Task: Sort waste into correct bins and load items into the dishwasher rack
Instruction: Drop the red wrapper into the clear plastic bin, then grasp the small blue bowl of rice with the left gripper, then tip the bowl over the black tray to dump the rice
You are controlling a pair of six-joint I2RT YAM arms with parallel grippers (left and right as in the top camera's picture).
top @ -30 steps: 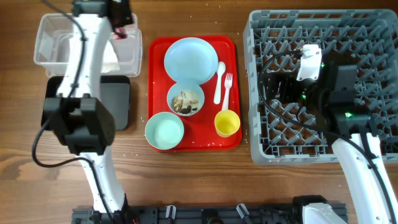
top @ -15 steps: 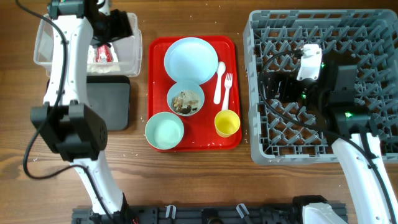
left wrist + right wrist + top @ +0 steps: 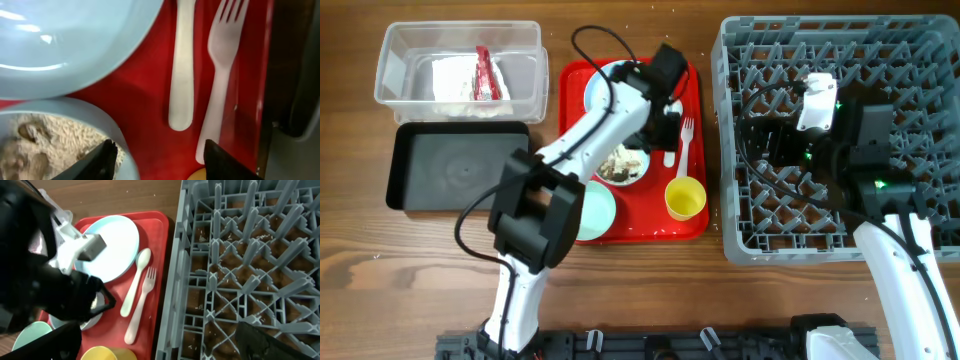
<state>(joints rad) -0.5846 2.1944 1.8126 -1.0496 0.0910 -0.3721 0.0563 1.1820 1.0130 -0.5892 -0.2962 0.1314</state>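
Red serving tray point(image 3: 695, 150) lies under the left hand point(image 3: 160, 155), whose fingers are about half open and hold nothing. The white spoon's point(image 3: 181, 65) handle end sits between them. The fork point(image 3: 220, 75) lies just beside one finger, and the bowl of food scraps point(image 3: 45, 145) is by the other. The blue plate point(image 3: 65, 40) is ahead of the hand. The red wrapper point(image 3: 485, 75) and napkin point(image 3: 450, 75) lie in the clear tub point(image 3: 390, 45), well apart from it. The right hand point(image 3: 160, 347) hangs over the dishwasher rack point(image 3: 910, 60), wide and empty.

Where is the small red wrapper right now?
In the overhead view the red wrapper lies inside the clear tub at the top left, on the white napkin, above the black tray.
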